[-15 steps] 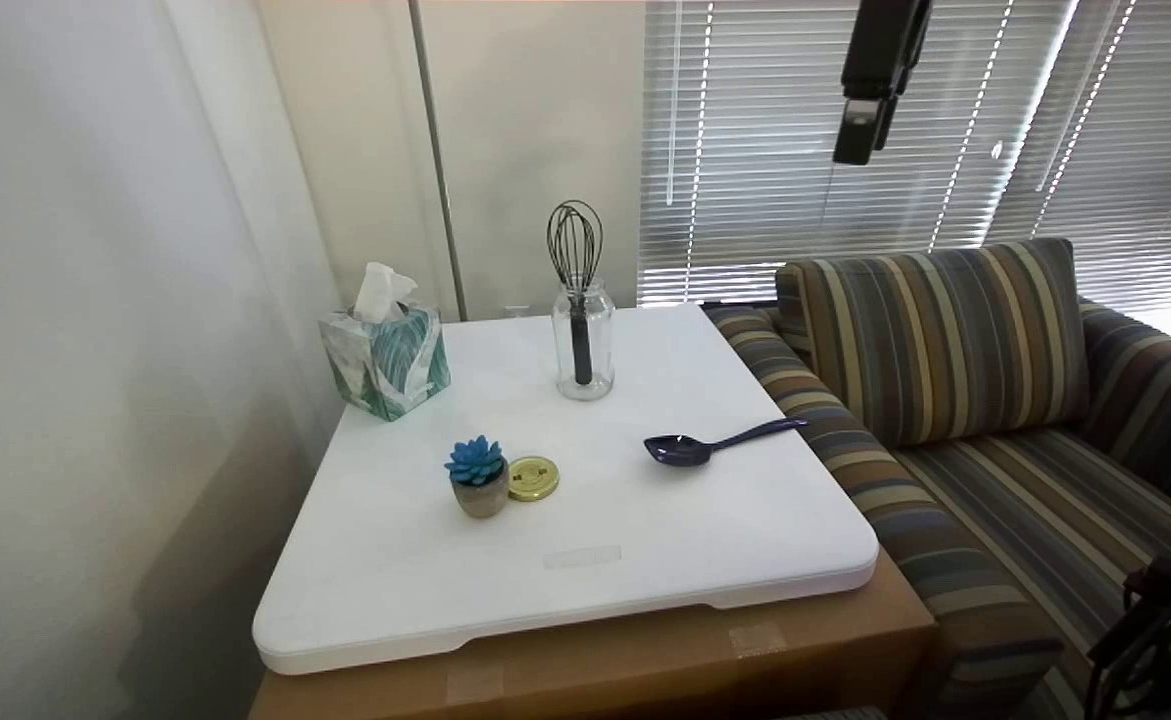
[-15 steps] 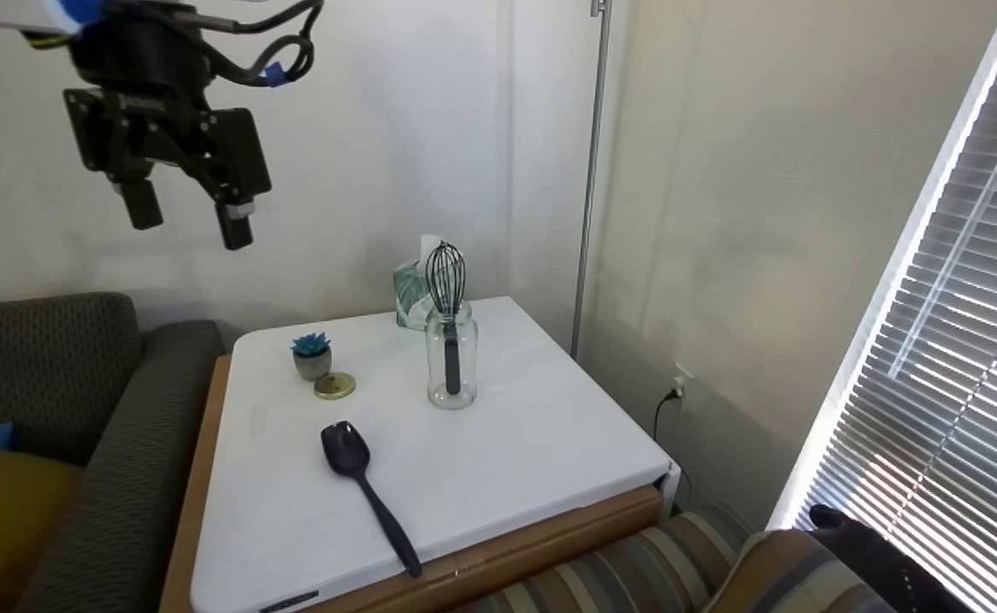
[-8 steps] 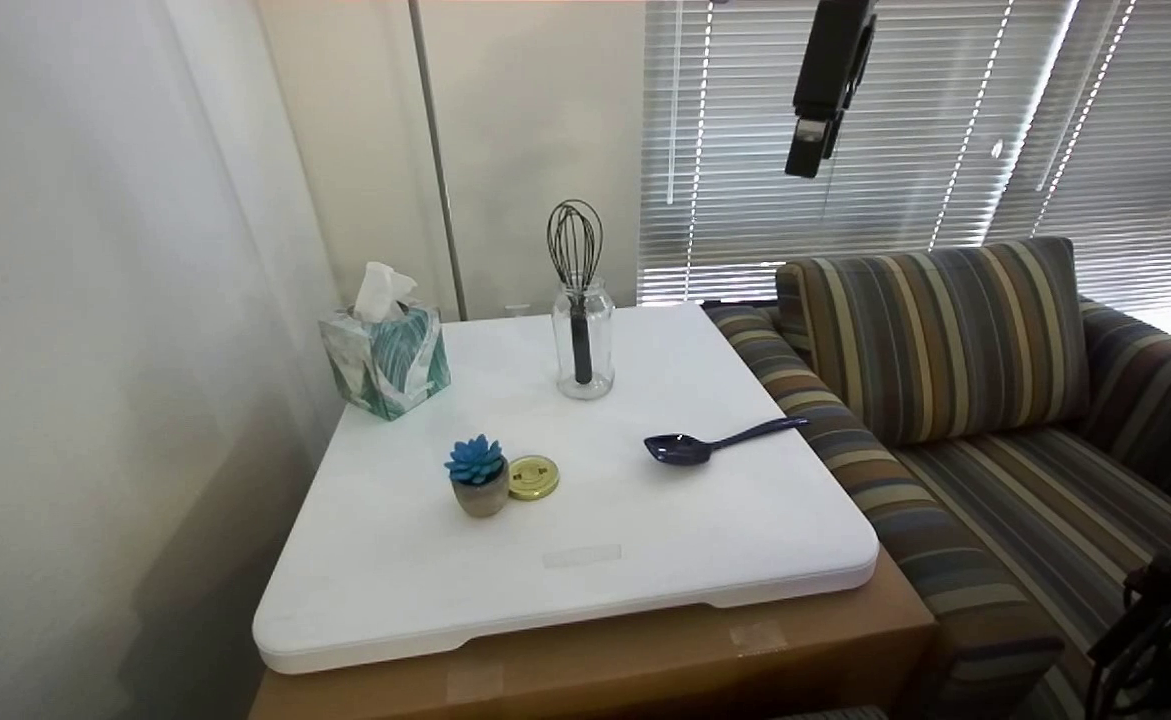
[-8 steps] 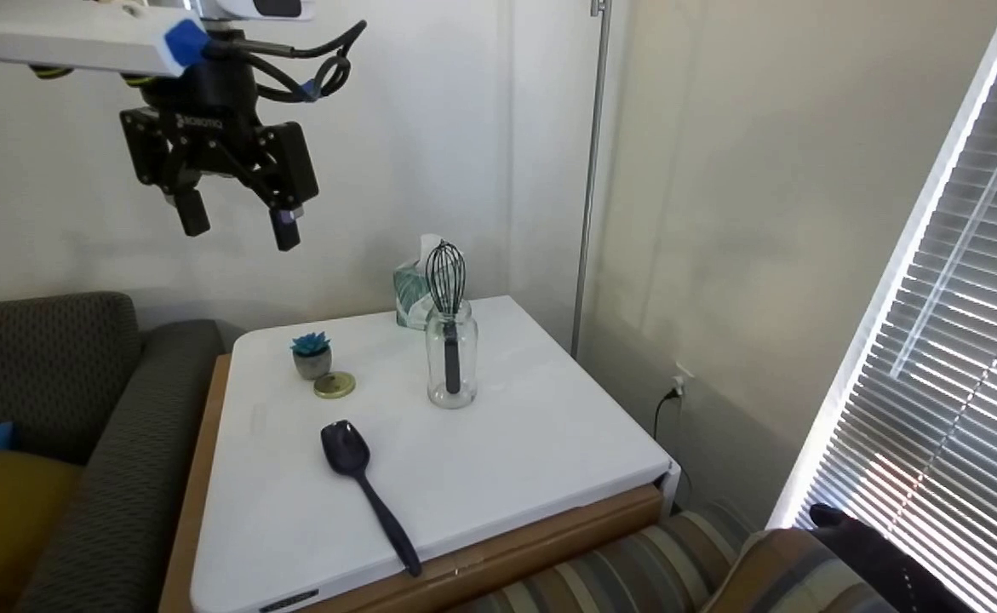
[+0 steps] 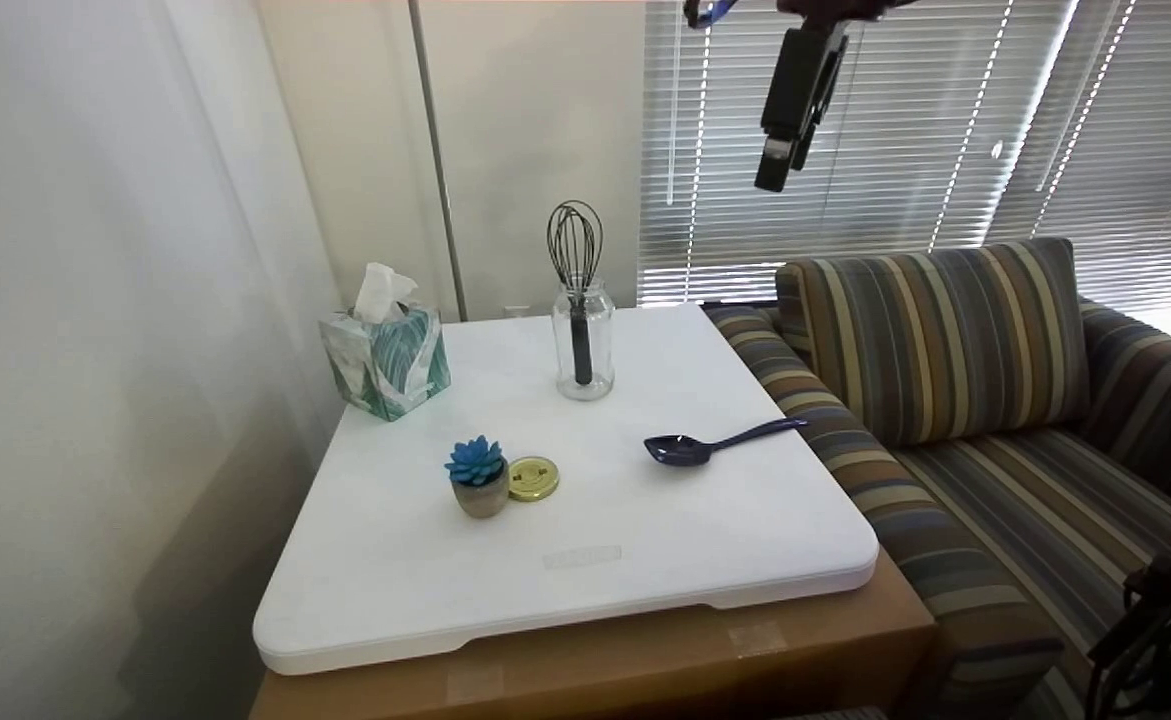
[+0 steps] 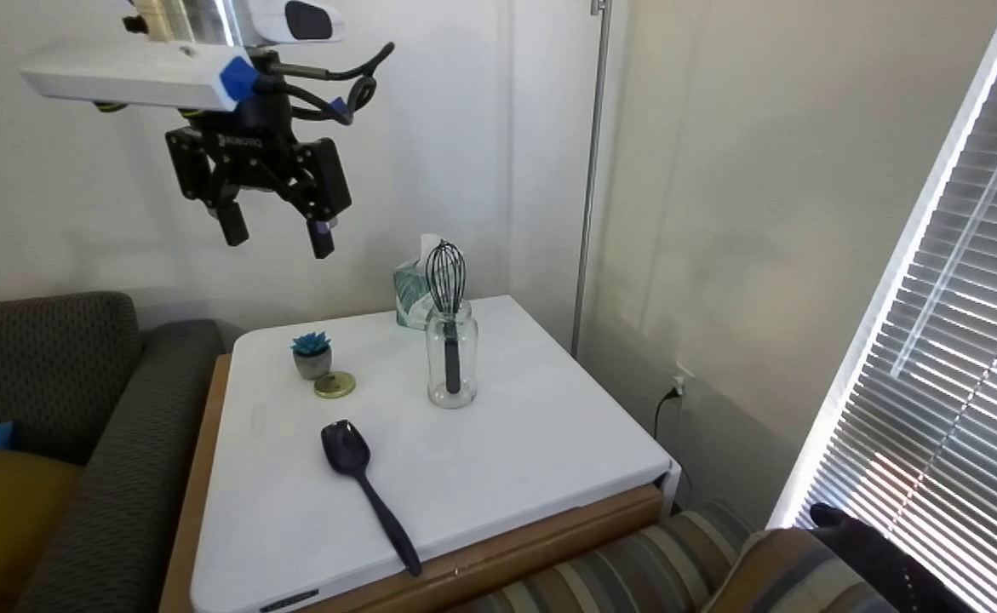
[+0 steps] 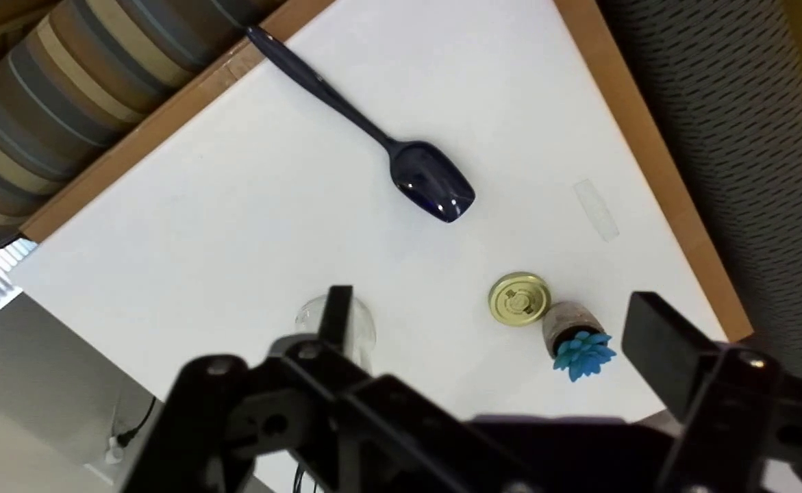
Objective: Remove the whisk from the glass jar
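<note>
Hanging well apart from the whisk (image 6: pixel 447 294), the pincer (image 6: pixel 277 237) gapes wide.

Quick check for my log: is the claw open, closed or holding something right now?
Claw: open, nothing held.
</note>
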Controlling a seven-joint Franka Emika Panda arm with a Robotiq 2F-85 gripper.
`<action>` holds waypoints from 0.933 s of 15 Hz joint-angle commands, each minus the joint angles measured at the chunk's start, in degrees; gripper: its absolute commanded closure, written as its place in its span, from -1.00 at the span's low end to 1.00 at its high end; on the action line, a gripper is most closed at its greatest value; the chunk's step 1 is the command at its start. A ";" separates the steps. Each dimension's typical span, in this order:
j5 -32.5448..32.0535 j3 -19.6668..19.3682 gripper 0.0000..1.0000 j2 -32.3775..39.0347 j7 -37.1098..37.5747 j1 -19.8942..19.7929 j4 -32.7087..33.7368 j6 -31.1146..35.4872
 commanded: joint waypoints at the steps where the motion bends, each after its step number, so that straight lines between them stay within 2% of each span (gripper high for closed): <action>1: -0.18 0.18 -1.00 7.60 -2.60 -2.10 5.72 5.29; 3: -0.84 0.56 -1.00 10.93 -3.44 -2.85 8.75 7.34; 8: -2.38 1.97 -1.00 21.90 -11.24 -5.56 23.15 5.06; 14: 0.68 7.16 -1.00 32.55 -23.86 -10.97 39.21 2.35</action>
